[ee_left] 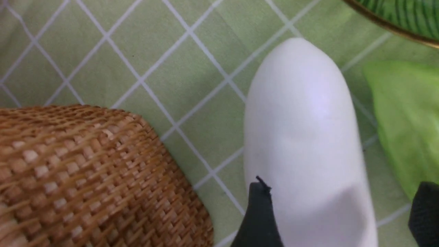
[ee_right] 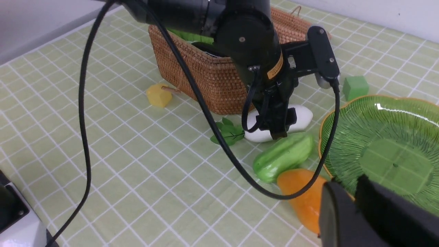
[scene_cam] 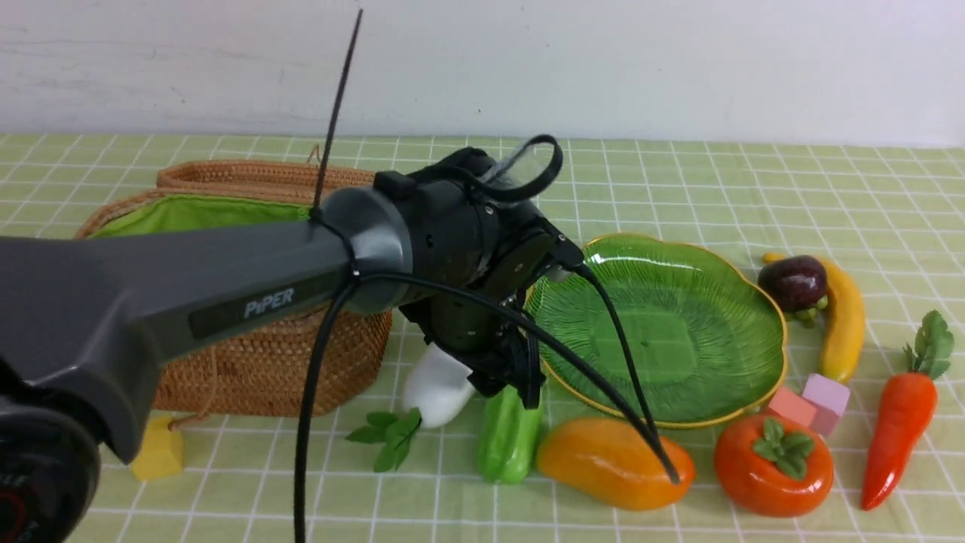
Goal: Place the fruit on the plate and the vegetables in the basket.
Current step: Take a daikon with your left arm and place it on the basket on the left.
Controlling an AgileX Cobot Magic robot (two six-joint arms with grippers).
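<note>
Pale green checked tablecloth (scene_cam: 678,173) under everything, plain white wall (scene_cam: 603,68) behind. Low over the cloth, the left gripper (ee_left: 343,195), pointed down and spread wide: one black finger (ee_left: 257,216) at the edge of the white radish (ee_left: 301,113), the other clear of its far side. Straddling, not clamping.

Radish flat on the cloth directly beneath, green leaves (scene_cam: 388,437) trailing toward the robot. Just to the gripper's left, the woven wall of the basket (scene_cam: 264,362), green lining showing, lid (scene_cam: 241,177) open behind. Just to its right, the ribbed green gourd (scene_cam: 509,441), close beside the radish. Past the gourd on that side, the orange-yellow mango (scene_cam: 603,460) and, behind it, the green plate (scene_cam: 663,324).

Farther right again: persimmon (scene_cam: 773,464), two pink cubes (scene_cam: 825,396), dark mangosteen (scene_cam: 791,280) against the banana (scene_cam: 844,332), and the carrot (scene_cam: 901,430) outermost. Well to the gripper's left, a small yellow piece (scene_cam: 158,452) by the basket's near corner; beyond it, near the plate's far rim, a green cube (ee_right: 356,87).

Right gripper (ee_right: 355,187) held high above the table. Fingers seemingly close together with nothing between, though too blurred and cropped to be sure.
</note>
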